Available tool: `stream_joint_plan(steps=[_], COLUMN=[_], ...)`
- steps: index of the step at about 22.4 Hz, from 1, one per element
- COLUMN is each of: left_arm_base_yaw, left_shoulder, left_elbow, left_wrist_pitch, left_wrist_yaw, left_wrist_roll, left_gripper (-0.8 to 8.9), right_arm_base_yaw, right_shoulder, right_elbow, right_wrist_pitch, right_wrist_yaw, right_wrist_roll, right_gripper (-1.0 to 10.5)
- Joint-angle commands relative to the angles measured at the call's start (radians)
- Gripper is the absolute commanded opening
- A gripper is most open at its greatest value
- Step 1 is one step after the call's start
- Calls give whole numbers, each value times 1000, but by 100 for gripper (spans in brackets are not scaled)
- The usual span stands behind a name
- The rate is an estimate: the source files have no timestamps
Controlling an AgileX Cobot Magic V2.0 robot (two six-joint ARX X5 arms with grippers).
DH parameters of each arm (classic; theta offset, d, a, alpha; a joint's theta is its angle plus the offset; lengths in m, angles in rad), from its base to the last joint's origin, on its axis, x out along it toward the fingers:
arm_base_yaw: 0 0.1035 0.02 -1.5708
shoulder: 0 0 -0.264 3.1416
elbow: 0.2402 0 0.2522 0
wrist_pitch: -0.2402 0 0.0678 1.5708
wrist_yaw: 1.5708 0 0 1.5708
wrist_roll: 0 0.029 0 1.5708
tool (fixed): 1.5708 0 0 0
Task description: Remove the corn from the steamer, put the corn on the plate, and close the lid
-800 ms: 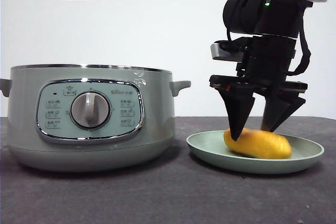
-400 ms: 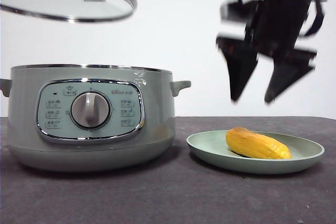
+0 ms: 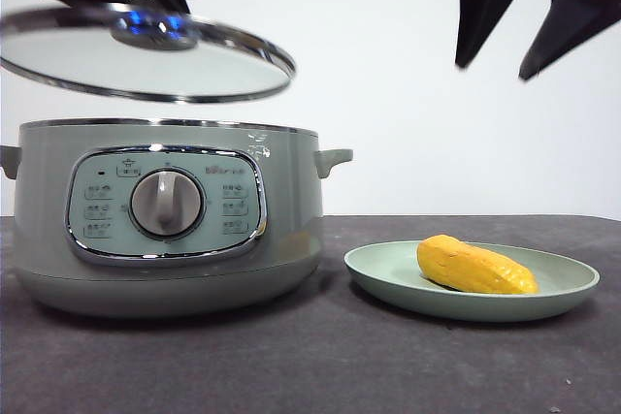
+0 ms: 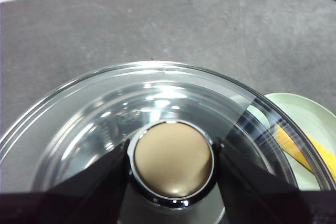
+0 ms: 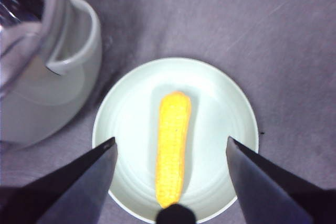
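**Yellow corn on the plate, glass lid held over the pot**

Yellow-orange, the corn [image 3: 476, 266] lies on its side in the pale green plate [image 3: 388, 273], which sits on the dark grey table [image 3: 320, 356] just beside the steamer [image 3: 165, 215]. In the right wrist view the cob [image 5: 172, 148] rests near the middle of the plate [image 5: 126, 114], touching nothing but the dish, with one of the steamer's side handles [image 5: 79, 35] close by.

The right gripper [image 3: 519, 31] hangs high above the plate, well clear of the corn. Its two black jaws stand wide apart and hold nothing.

The left gripper [image 4: 170, 161] has its jaws clamped on either side of the knob [image 4: 173, 158] of the lid [image 4: 79, 114]. The lid [image 3: 146, 60] is in the air above the steamer, not touching its rim, and it tilts slightly, its edge toward the plate sitting lower. The steamer's mouth is uncovered below it. In the front view the lid overhangs most of the pot's width, with the panel and grey dial [image 3: 167, 203] facing the camera.
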Motion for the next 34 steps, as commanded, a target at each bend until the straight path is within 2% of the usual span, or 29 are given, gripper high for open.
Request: stream_joint_plan(steps=[1,5,8,17,20,21,24,25,30,34], left_arm_base_yaw=[-12,-31,-33,-34,-32,-32,-32,-32,-33,-47], left_shoulder=[29,89,126,172,172,172,172,172,115,-33], left_elbow=[10,10,10,10,10,10,10,10,11,11], left_wrist_pitch=[57,61,61,6,-31,-34,-14,-5,-6,-121], left_wrist_yaw=[10,6,7,6,-55,-70,-69,-69,-69,-42], left_wrist_roll=[-14,-13,-13,17,17,17,16,16,6,6], left_gripper=[-9,-9,-9,-8,1,24,457,508,502,492], right_arm_base_yaw=[0,0,0,0,0,0,0,0,1,2], right_shoulder=[-30,-64,-65,-65,-65,-65,-65,-65,-74,-130], right_elbow=[-6,-6,-6,-6,-6,-6,-6,-6,-6,-6], right_wrist_pitch=[-5,-18,-40,-42,-42,-42,-42,-42,-34,-39], right_wrist_yaw=[3,5,53,52,52,52,52,52,51,49], right_wrist_roll=[7,7,6,6,6,6,6,6,-5,-6], right_gripper=[347,346,346,346,346,346,346,346,344,342])
